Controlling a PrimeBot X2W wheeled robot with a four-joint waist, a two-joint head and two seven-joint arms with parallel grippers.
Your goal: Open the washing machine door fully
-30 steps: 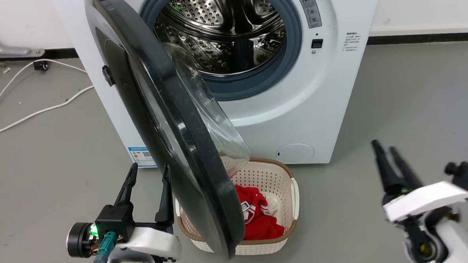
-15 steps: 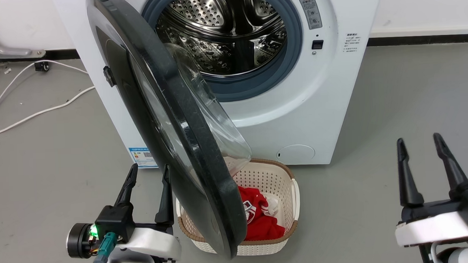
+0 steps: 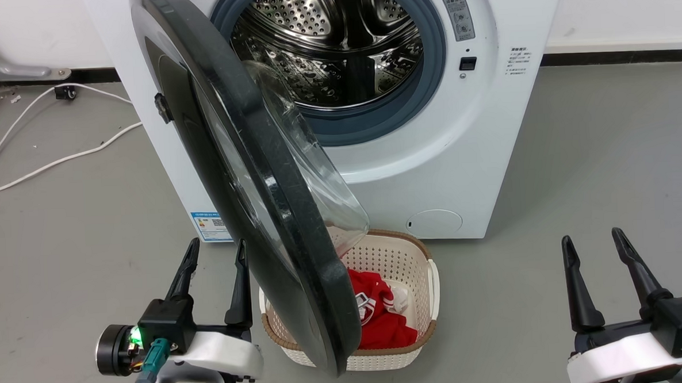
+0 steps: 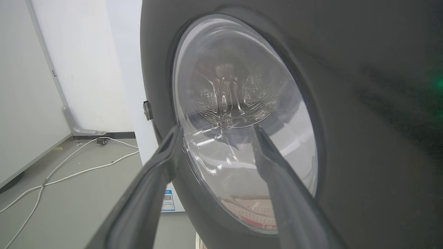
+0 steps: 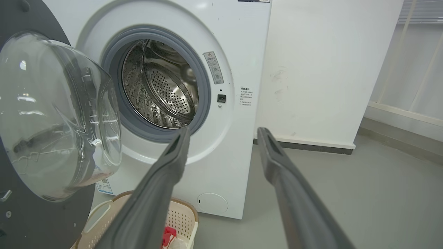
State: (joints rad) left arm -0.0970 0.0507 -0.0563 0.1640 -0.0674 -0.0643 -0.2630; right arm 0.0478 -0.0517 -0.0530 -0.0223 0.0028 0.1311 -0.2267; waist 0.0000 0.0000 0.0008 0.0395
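The white washing machine (image 3: 449, 169) (image 5: 238, 45) stands ahead with its steel drum exposed. Its washing machine door (image 3: 242, 178) swings out toward me on the left, about square to the machine front, black rim edge-on, clear glass bowl (image 5: 52, 114) bulging to the right. My left gripper (image 3: 216, 249) is open just left of the door's outer face, right finger close to the rim; whether it touches I cannot tell. In the left wrist view the left gripper (image 4: 215, 128) points at the door (image 4: 363, 121). At the lower right, well off the machine, my right gripper (image 3: 592, 239) (image 5: 223, 130) is open and empty.
A cream basket (image 3: 413, 257) (image 5: 183, 211) with red clothes sits on the floor under the door's lower edge. White cables (image 3: 46, 164) run over the grey floor at the left. Open floor lies to the right of the machine.
My right gripper has swung round, its fingers still open. The head camera has shifted slightly. The door and left gripper have stayed put.
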